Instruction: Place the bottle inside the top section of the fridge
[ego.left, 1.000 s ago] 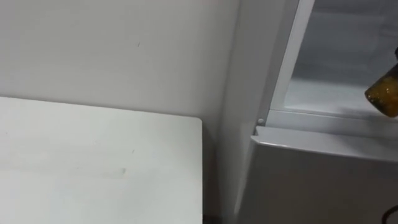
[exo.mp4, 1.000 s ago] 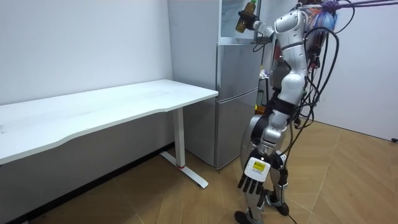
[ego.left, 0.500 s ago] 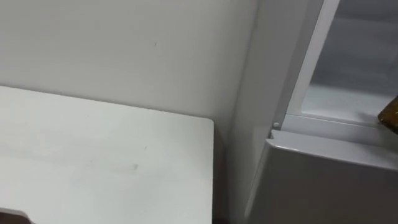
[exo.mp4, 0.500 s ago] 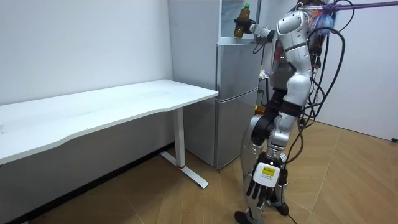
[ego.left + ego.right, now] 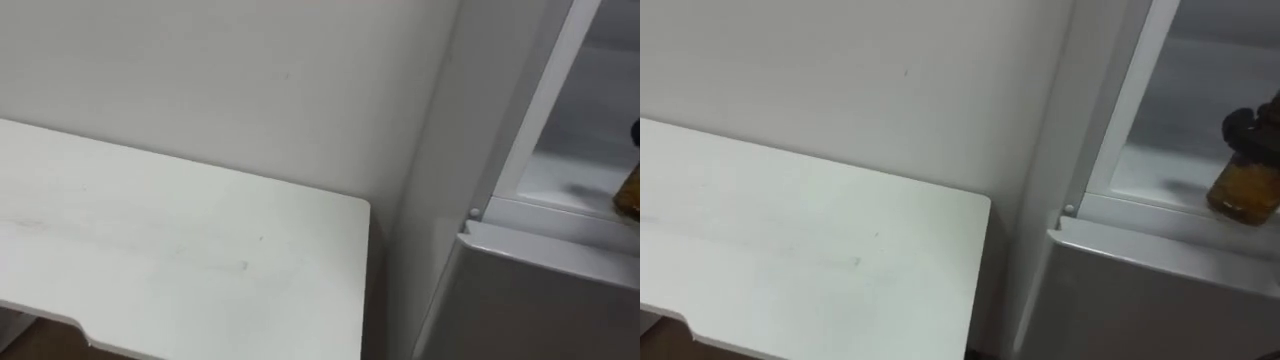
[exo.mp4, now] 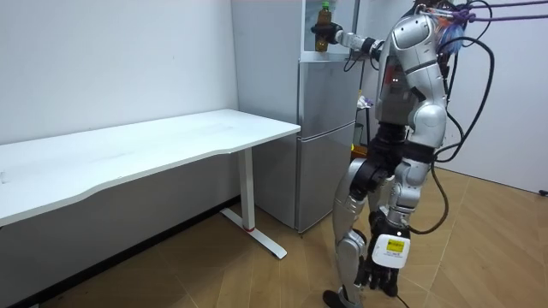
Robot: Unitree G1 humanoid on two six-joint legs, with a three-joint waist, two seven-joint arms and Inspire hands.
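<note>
The bottle (image 5: 1243,186), filled with amber liquid, stands upright just inside the open upper fridge compartment (image 5: 1188,110), at or just above its floor. My right hand (image 5: 1252,125) is curled round its upper part. In the left eye view just a sliver of the bottle (image 5: 630,192) appears at the right edge. The room view has me standing before the grey fridge (image 6: 325,128) with the right arm stretched up and the bottle (image 6: 324,15) in the right hand (image 6: 324,32). My left hand (image 6: 383,261) hangs low by my leg, fingers relaxed.
A white table (image 5: 790,240) stands against the wall just left of the fridge, with a narrow gap between them. The closed lower fridge door (image 5: 1140,290) sits below the compartment. The table (image 6: 154,145) runs along the wall over wooden floor.
The bottle went from tilted to upright and deeper into the upper compartment. My body shifted at the fridge and the left arm swung back. The eye view panned left.
</note>
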